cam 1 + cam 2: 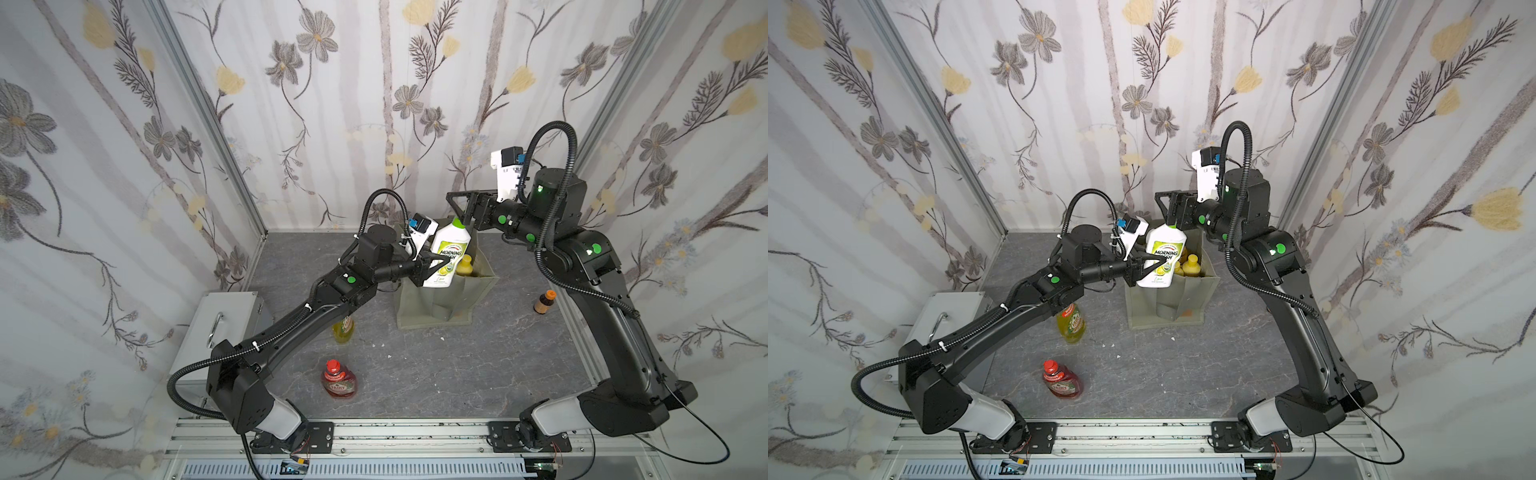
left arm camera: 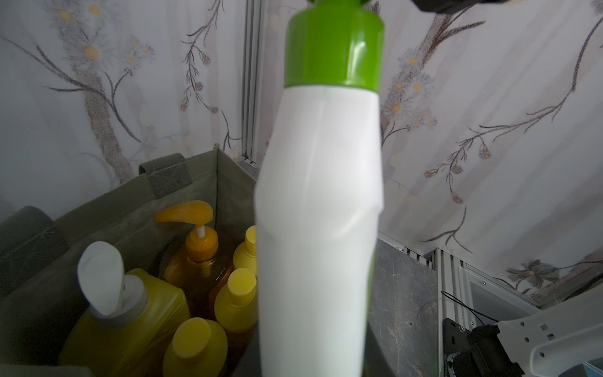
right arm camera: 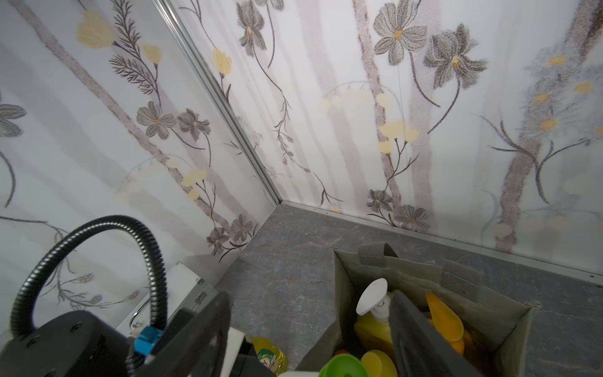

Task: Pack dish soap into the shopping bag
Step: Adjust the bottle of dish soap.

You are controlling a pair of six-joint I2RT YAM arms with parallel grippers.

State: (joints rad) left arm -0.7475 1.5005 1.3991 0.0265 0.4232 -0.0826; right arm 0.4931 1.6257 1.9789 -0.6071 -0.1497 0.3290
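Observed the left gripper point(image 1: 438, 266) clenched on the lower body of the white green-capped Morning Fresh bottle point(image 1: 449, 249), cap up and leaning slightly toward 1 o'clock, held above the mouth of the shopping bag point(image 1: 415, 311) toward its 9 o'clock side in both top views. Observed the right gripper point(image 1: 460, 210) released, jaws standing wide with nothing between them, close by the green cap point(image 2: 332, 45) at its 12 o'clock; contact not discernible. Judged the step in hand as lowering this bottle into the bag. Advise: keep the grasp firm, square the bottle upright, bring it down clear of the fabric rim and the pump heads, let go only after seating the base, and hold the right gripper off the cap. Unable to see the gap beneath the bottle; check fit on the way down. Counted inside the bag, by the left wrist view: one yellow pump bottle point(image 2: 130, 320), one orange pump bottle point(image 2: 199, 258), three yellow-capped yellow bottles point(image 2: 195, 342). Counted on the table point(image 1: 457, 365), as seen from the bag: one yellow-green bottle point(image 1: 1073, 326) at 8 o'clock, one red Fairy bottle point(image 1: 338, 380) at 7 o'clock, one small brown orange-capped bottle point(image 1: 544, 302) at 3 o'clock, doubtfully dish soap. Counted one grey metal box point(image 1: 224, 320) at 9 o'clock. Judged two dish soap bottles left to pack after this one.
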